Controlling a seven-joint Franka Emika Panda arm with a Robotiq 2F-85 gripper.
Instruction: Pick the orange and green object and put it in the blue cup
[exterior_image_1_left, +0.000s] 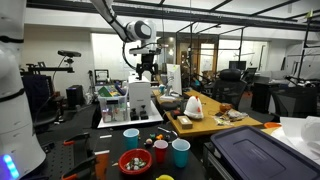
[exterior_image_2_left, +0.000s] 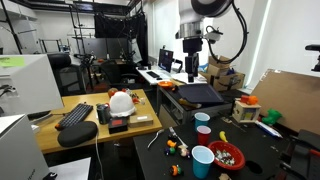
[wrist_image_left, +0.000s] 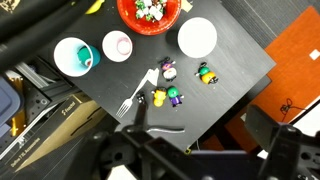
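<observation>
The red bowl (wrist_image_left: 135, 27) ran off the top edge of the wrist view, where the fingers (wrist_image_left: 135, 145) were a dark blur cut by the bottom edge. In an exterior view the gripper (exterior_image_2_left: 191, 72) and the little toys (exterior_image_2_left: 176, 148) looked too small to make out.

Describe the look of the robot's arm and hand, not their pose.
The arm is white, with rounded segments and dark joints. The hand is black and blocky; a black cable loops from the arm beside it. In the wrist view it shows only as a dark blur.
</observation>
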